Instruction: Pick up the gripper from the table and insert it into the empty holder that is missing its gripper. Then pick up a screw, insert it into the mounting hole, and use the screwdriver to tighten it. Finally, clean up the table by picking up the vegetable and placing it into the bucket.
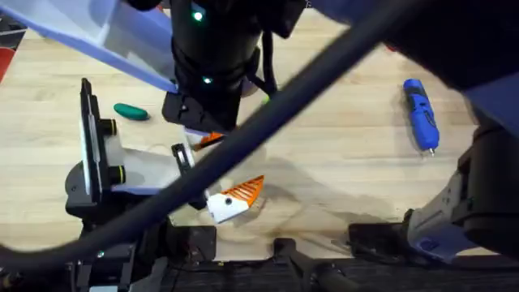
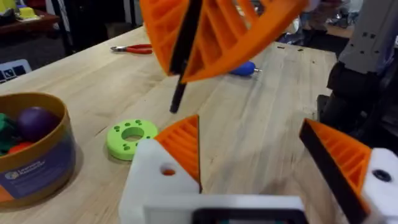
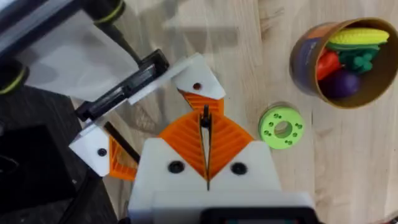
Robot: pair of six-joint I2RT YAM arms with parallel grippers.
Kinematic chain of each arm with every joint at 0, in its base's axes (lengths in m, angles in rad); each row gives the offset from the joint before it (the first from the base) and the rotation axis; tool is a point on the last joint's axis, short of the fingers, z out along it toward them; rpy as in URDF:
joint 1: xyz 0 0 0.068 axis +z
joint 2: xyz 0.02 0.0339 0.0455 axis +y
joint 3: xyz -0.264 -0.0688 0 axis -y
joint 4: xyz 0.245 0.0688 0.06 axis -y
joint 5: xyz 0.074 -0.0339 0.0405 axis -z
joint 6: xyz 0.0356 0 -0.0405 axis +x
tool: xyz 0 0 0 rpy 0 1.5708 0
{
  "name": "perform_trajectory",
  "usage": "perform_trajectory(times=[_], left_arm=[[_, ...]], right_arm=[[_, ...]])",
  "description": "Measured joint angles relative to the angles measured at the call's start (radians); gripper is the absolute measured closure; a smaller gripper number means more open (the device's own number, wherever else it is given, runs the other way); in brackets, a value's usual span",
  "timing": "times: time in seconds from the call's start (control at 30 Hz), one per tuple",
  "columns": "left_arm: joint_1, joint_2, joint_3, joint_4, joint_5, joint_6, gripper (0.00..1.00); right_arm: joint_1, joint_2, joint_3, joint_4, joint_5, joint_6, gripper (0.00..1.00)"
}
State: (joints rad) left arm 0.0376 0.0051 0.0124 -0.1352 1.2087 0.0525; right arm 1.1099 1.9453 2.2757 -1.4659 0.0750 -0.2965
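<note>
The right jaws were pinched shut on a thin black screw (image 2: 178,96), hanging just above the left jaws, which were spread wide and empty by the surface's near edge. The mounting hole (image 3: 196,86) sat in the white block (image 3: 202,70) beside the tip. Best to square the screw over it, then lower slowly — a tilt would likely jam.

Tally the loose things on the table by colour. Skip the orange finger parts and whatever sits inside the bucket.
Blue: 1, the screwdriver
Green: 2, the cucumber toy and the disc
Red: 1, the red-handled pliers
Orange: 1, the bucket
Total: 5
</note>
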Motion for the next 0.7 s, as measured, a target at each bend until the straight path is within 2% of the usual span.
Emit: perform_trajectory(times=[0.7], left_arm=[[0.0, 0.0, 0.0, 0.0, 0.0, 0.0, 0.014]], right_arm=[[0.0, 0.047, 0.0, 0.011, 0.0, -0.046, 0.995]])
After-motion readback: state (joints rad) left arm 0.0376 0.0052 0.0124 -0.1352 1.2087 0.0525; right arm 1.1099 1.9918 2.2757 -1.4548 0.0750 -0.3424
